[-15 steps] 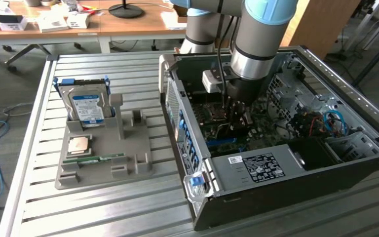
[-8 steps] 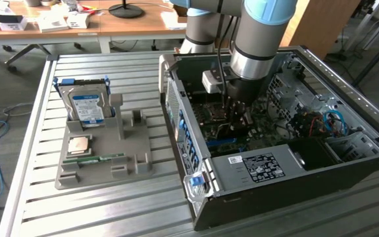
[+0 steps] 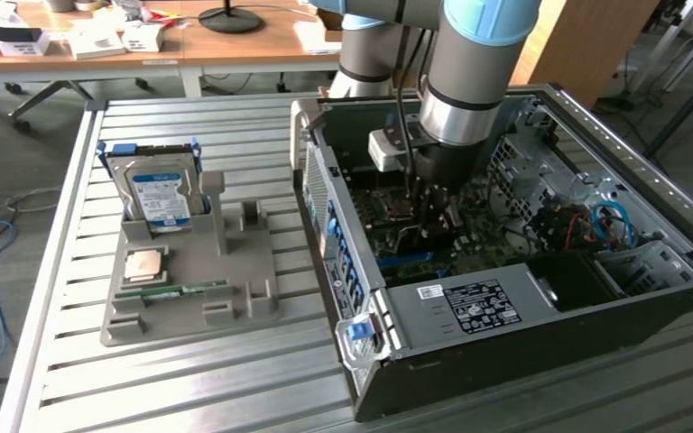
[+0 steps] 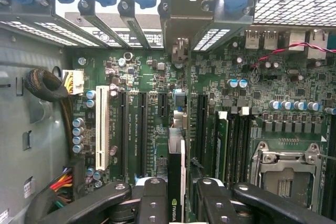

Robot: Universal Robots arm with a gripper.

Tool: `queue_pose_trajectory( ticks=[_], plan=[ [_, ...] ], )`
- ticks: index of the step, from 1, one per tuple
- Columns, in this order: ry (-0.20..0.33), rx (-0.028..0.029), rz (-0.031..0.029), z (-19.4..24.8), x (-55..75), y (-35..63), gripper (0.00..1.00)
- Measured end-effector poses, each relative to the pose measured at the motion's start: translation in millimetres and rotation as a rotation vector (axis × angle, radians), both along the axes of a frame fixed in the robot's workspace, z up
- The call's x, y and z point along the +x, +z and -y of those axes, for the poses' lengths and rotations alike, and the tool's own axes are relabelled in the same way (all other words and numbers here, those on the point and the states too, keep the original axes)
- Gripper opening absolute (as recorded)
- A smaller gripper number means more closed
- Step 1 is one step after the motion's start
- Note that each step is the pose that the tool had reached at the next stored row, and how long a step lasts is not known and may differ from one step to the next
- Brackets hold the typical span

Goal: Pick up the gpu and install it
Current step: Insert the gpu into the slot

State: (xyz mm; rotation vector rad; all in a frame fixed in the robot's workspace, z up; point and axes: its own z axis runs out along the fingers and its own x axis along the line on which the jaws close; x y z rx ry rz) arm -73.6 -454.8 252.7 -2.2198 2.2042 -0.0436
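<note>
Jaws [image 4: 177,195] closed on the gpu [image 4: 176,174], held edge-on between the two black fingers [image 4: 152,198] inside the open computer case [image 3: 540,361]. Most of the card is hidden: the wrist view shows just its thin edge and a dark face with a logo, cut off by the frame edge. In the exterior view the arm [image 3: 467,81] and the jaw body cover the card, so its lower end is hard to make out. The card hangs just above the green motherboard [image 4: 220,77], over the dark slots [image 4: 142,129] directly ahead of the jaws; contact with a slot cannot be judged. One white slot [image 4: 101,129] lies off to one side of them. Beside the case, well apart from the jaws, a grey holder [image 3: 232,298] on the slatted worktop [image 3: 178,388] carries one hard drive [image 3: 158,194], one square chip [image 3: 144,264] and one memory stick [image 3: 178,291].
</note>
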Motion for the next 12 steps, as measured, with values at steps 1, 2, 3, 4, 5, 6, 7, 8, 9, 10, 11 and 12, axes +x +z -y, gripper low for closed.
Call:
queue_pose_trajectory(
  ticks=[1, 2, 3, 4, 5, 6, 7, 8, 9, 10, 11, 12],
  plan=[
    [0.0, 0.0, 0.0004, 0.0, -0.3, 0.0, 0.26],
    [0.001, 0.0001, 0.0009, 0.0, -0.3, -0.1, 0.26],
    [0.001, 0.0002, 0.0012, 0.0, -0.4, -0.1, 0.26],
    [0.002, 0.0002, 0.0014, 0.0, -0.4, -0.1, 0.26],
    [0.002, 0.0001, 0.0017, 0.0, -0.6, 0.0, 0.26],
    [0.003, 0.0, 0.0021, 0.0, -0.8, 0.0, 0.26],
    [0.003, 0.0001, 0.0025, 0.0, -0.9, 0.0, 0.26],
    [0.004, 0.0, 0.0029, 0.0, -0.9, 0.0, 0.26],
    [0.005, 0.0001, 0.0031, 0.0, -0.9, 0.0, 0.26],
    [0.005, 0.0001, 0.0033, 0.0, -0.9, -0.1, 0.26],
    [0.006, 0.0001, 0.0035, 0.0, -0.9, -0.1, 0.26],
    [0.006, 0.0002, 0.0035, 0.0, -1.0, -0.1, 0.26]
  ],
)
